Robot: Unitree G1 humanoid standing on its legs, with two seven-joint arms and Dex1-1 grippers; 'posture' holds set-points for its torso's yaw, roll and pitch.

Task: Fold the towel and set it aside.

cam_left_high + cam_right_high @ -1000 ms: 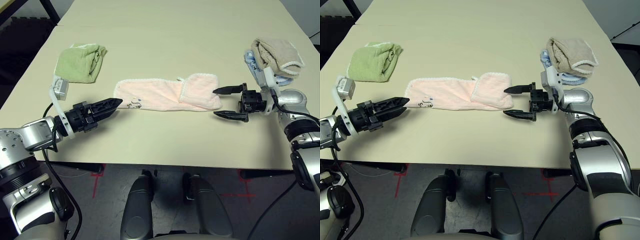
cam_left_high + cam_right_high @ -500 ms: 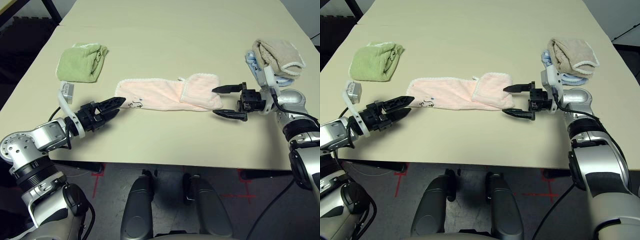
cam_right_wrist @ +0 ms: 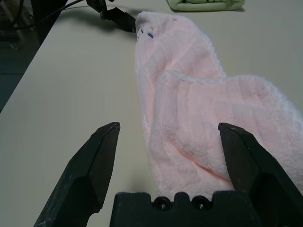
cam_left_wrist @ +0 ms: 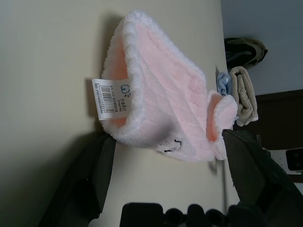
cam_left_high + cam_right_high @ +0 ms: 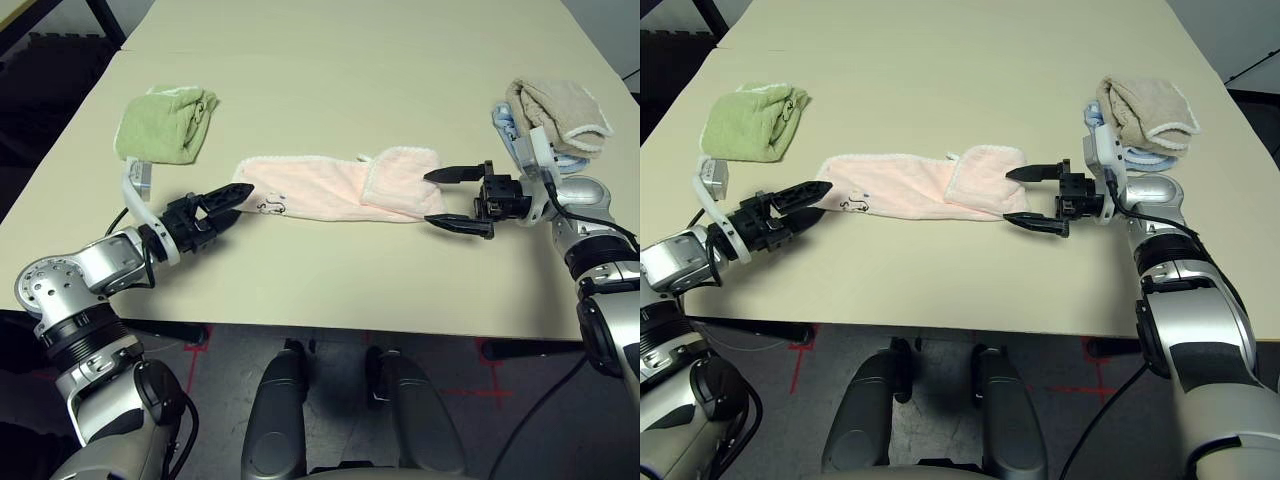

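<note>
Pink towel (image 5: 335,187) lay mid worktop (image 5: 330,70), long strip, right end already flapped over. Left claw (image 5: 228,199) wide, at towel's 9 o'clock end, tips by corner with dark stitched mark. Right claw (image 5: 447,197) wide, at 3 o'clock end, one finger each side of folded edge; neither held anything. Best: pinch both ends together, lift evenly, bring end to end. White tag (image 4: 111,98) with barcode; print too tiny to read.

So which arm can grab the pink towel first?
Probably the left. The right gripper is open with its fingers on either side of the towel's folded end. The left gripper is open too, moving in at the other end.
</note>
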